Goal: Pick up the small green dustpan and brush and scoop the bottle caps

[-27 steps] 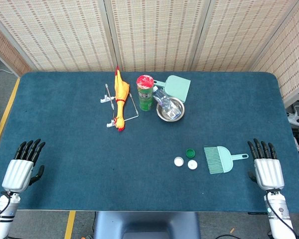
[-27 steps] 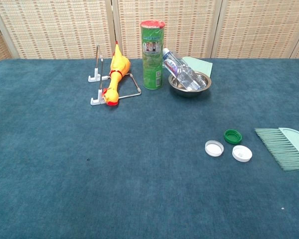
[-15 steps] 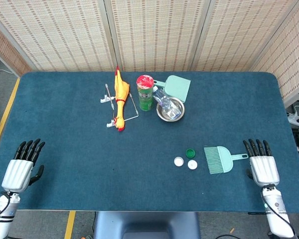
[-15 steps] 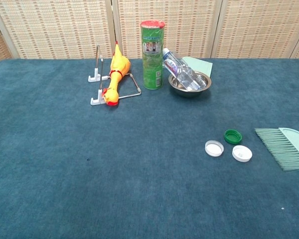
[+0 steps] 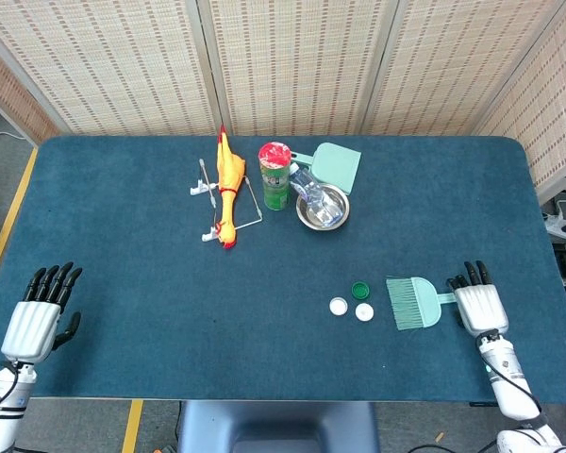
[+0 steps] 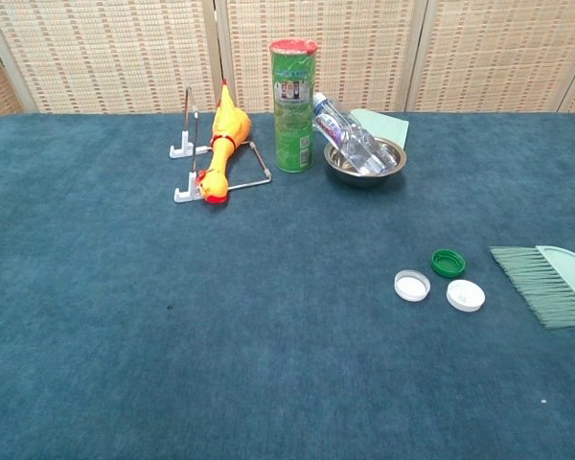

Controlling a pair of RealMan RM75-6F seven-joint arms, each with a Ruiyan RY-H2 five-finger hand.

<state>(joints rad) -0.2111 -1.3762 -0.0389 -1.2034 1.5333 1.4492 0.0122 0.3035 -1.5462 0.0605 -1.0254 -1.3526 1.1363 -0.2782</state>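
Observation:
The small green brush lies flat at the right front of the blue table, bristles toward the caps; its bristles also show at the chest view's right edge. Two white caps and a green cap lie just left of it, also seen as the green cap and white caps. The green dustpan lies at the back behind a steel bowl. My right hand is open, fingers at the tip of the brush handle. My left hand is open at the front left.
A yellow rubber chicken on a wire rack, a green can and a steel bowl holding a clear bottle stand at the back centre. The table edge runs just in front of both hands.
My right hand has moved left and slightly forward, from right of the brush to its handle tip. The left hand has barely moved. Brush and caps stay put.

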